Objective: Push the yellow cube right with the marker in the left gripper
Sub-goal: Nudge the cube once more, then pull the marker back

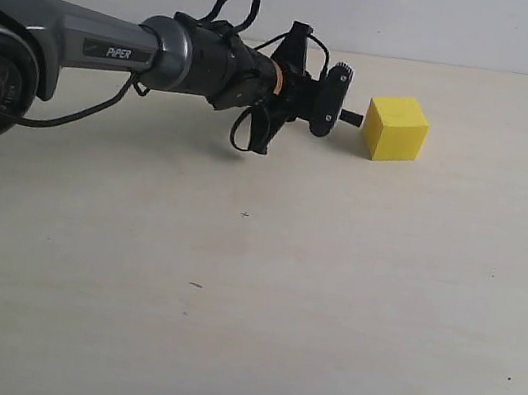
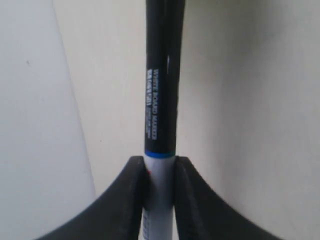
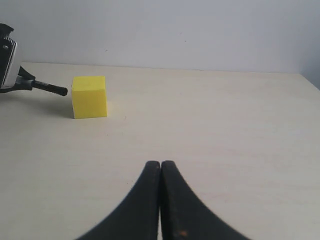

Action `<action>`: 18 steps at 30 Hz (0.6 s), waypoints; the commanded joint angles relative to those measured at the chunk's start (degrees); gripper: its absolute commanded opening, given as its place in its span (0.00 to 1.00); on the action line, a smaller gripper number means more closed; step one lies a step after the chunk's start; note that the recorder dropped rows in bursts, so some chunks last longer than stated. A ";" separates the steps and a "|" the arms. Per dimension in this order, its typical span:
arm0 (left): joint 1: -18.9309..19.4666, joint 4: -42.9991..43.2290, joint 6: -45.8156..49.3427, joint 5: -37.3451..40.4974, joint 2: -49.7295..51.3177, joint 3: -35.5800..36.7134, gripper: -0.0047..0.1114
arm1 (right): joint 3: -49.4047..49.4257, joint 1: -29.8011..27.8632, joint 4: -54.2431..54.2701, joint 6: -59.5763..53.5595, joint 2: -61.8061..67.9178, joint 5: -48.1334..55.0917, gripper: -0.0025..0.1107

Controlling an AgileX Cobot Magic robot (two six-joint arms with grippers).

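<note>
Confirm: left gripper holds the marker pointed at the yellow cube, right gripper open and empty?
No: the right gripper is shut, empty, per the right wrist view. The left gripper does hold the marker, pointed at the yellow cube.

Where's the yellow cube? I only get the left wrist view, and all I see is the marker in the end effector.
Observer: The yellow cube sits on the table, just right of the marker tip in the exterior view.
Operator: Is the tip touching it?
Observer: It looks just short. The right wrist view shows a thin gap between the tip and the cube's side.
Operator: What's the other arm doing?
Observer: The right end effector is shut, holds nothing, and is apart from the cube.
</note>
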 commanded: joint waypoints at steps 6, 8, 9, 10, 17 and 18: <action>2.23 -0.25 -1.79 -3.31 -0.10 -0.56 0.04 | 0.31 -0.33 -0.15 0.31 -0.33 -0.51 0.02; 2.47 -0.25 -1.05 -5.28 -0.10 -0.56 0.04 | 0.31 -0.33 -0.15 0.31 -0.33 -0.51 0.02; 2.60 -0.25 -0.90 -6.33 -0.10 -0.56 0.04 | 0.31 -0.33 -0.15 0.31 -0.33 -0.51 0.02; 2.86 0.09 -0.90 -7.76 -0.10 -0.56 0.04 | 0.31 -0.33 -0.15 0.31 -0.33 -0.51 0.02; 4.43 9.90 -0.90 -10.12 0.50 -0.56 0.04 | 0.31 -0.33 -0.15 0.31 -0.33 -0.51 0.02; 4.60 10.71 -0.90 -10.52 0.88 -0.56 0.04 | 0.31 -0.33 -0.15 0.31 -0.33 -0.51 0.02</action>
